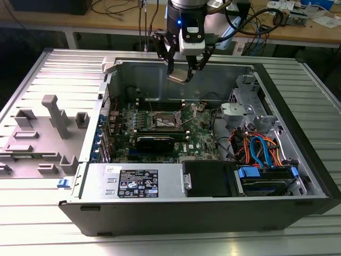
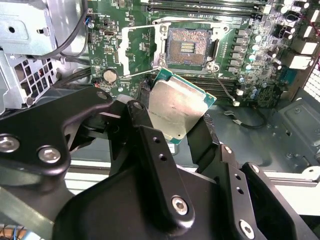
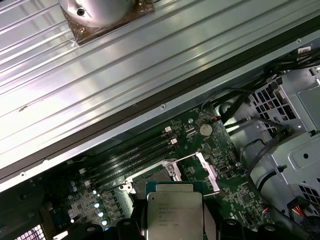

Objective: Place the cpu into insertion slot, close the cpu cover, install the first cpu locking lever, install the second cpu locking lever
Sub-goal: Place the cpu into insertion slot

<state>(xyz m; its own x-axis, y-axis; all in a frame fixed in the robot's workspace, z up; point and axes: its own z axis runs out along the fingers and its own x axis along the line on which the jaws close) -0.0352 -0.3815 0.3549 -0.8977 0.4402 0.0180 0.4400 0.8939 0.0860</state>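
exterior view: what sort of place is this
Probably a robotics lab or electronics workshop: an opened computer case on a ribbed metal table, cable-strewn wooden benches behind, and the arm's pincer holding the cpu.

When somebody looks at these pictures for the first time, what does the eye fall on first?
First the black gripper, which hangs above the open computer case and is shut on the cpu, a silvery square chip. Inside the case, the empty socket on the green motherboard lies uncovered. At the exterior view's right, the blue and orange cables stand out.
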